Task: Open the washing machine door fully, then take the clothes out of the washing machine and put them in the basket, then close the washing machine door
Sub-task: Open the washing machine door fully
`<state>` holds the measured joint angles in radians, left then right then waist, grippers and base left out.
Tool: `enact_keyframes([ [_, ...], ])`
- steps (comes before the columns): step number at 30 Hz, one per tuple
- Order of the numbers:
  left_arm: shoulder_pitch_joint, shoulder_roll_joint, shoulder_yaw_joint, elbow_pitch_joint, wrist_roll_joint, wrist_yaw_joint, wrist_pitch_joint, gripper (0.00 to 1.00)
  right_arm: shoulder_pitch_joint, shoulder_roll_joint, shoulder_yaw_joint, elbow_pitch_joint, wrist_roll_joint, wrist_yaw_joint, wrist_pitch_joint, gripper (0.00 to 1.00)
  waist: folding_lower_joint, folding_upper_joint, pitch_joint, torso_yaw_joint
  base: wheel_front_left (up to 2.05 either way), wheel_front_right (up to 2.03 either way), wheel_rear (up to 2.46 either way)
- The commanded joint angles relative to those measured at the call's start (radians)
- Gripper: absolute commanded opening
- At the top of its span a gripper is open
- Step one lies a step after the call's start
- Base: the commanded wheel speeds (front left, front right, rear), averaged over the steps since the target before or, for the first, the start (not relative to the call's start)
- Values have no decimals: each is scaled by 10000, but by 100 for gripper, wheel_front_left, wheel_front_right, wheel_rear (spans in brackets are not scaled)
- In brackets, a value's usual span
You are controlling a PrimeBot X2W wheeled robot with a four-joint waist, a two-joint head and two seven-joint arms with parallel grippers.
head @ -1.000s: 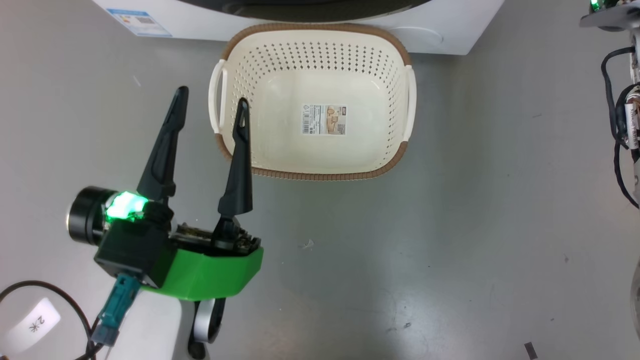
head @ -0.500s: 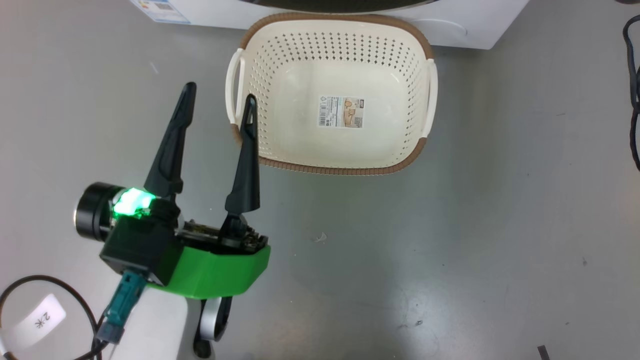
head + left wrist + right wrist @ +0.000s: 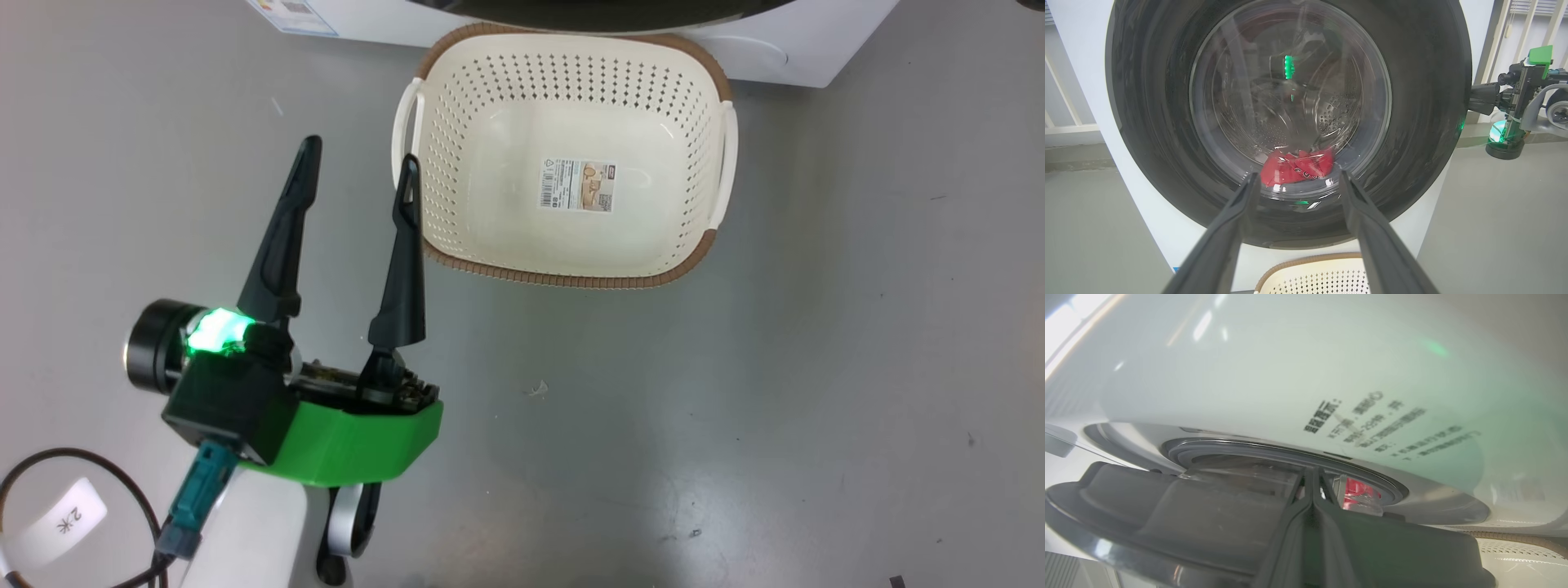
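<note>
Right gripper point(image 3: 1312, 475) is pinched closed with nothing between the fingers, tips tucked at the edge of the washing machine door point(image 3: 1425, 122), apparently hooked behind the black rim to lever it outward; the right wrist view looks into a narrow gap between door and the white front of the washing machine point(image 3: 1249, 375), so the door looks only just ajar, nowhere near fully open. Grey gasket point(image 3: 1274, 451) shows in that gap, with a bit of red behind it. The clothes point(image 3: 1296, 167) lie in a red heap at the bottom of the drum, seen through the glass bowl, not reachable yet. Left gripper point(image 3: 355, 167) has its jaws spread wide and empty, hanging above the floor point(image 3: 735, 408) just left of the basket point(image 3: 571, 278), pointed at the door, probably parked ready to reach in once the opening is clear. Basket is empty apart from a sticker on its bottom and stands up against the machine's front under the door, likely put there so the drop is short. In the way: the door itself blocks the drum; basket sits lower than the door rim so the swing should pass over it, can't be sure. Small white scrap point(image 3: 536, 389) on the floor, well apart from everything, not a problem
</note>
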<state>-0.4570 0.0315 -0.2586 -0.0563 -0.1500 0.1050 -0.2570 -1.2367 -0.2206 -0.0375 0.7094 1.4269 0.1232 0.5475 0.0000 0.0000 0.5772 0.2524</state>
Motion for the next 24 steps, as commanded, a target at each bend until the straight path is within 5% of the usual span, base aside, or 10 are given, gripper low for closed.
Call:
enact_keyframes([
  [1, -30, 187, 331, -200, -28, 27, -47, 100, -9, 309, 119, -422, 122, 75, 244, 0, 0, 0, -46, -18, 0, 0, 0],
  [24, 102, 187, 255, 29, -97, 54, -47, 100, 1592, 188, 7, -1129, 146, 75, 974, 0, 0, 0, -855, 64, 0, 0, 0],
])
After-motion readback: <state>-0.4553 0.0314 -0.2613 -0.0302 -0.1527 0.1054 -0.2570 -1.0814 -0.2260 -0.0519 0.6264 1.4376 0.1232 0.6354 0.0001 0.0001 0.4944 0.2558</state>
